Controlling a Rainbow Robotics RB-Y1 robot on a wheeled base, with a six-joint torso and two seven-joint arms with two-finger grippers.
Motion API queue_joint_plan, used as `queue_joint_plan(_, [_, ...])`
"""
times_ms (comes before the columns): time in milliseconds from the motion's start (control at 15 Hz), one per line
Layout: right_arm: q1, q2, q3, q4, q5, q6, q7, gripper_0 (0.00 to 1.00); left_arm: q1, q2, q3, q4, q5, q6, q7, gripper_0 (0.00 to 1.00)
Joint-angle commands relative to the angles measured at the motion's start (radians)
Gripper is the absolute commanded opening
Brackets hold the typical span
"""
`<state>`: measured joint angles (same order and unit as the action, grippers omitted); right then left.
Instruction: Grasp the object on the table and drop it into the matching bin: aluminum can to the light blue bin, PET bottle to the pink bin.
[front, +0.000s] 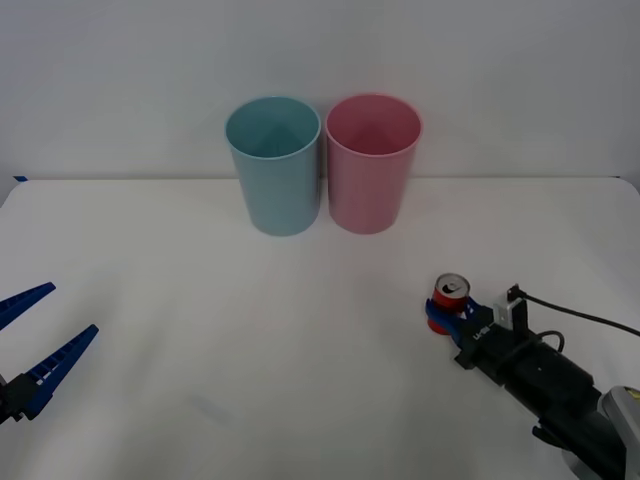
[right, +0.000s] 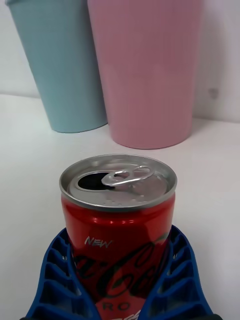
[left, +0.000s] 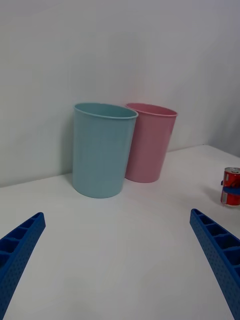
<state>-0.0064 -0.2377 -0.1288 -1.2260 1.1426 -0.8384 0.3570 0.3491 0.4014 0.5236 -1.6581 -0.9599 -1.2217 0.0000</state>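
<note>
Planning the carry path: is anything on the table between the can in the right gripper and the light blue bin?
Nothing. In the front view, only bare white table lies between the aluminum can, held in the right gripper, and the light blue bin.

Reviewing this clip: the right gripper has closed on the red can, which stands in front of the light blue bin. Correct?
Not quite. The right gripper does grip the red can, but the front view shows it before the pink bin, not the light blue bin.

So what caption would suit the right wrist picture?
Right gripper closed around an opened red can, facing the light blue bin and pink bin.
</note>
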Motion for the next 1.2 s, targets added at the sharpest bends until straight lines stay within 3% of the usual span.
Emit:
queue_joint_plan(67, [0.002, -0.014, 0.001, -0.017, -0.011, -0.013, -0.007, 0.00, 0.000, 0.000, 0.000, 0.000, 0.000, 0.000, 0.000, 1.00])
queue_joint_plan(267, [0.019, -0.034, 0.005, -0.078, -0.014, -0.019, -0.052, 0.00, 0.000, 0.000, 0.000, 0.000, 0.000, 0.000, 0.000, 1.00])
queue_joint_plan(667, [0.072, -0.098, 0.051, -0.290, -0.014, -0.021, -0.293, 0.00, 0.000, 0.000, 0.000, 0.000, 0.000, 0.000, 0.000, 1.00])
queue_joint_plan(1200, [0.002, -0.147, 0.077, -0.468, -0.038, -0.024, -0.552, 0.00, 0.000, 0.000, 0.000, 0.000, 0.000, 0.000, 0.000, 1.00])
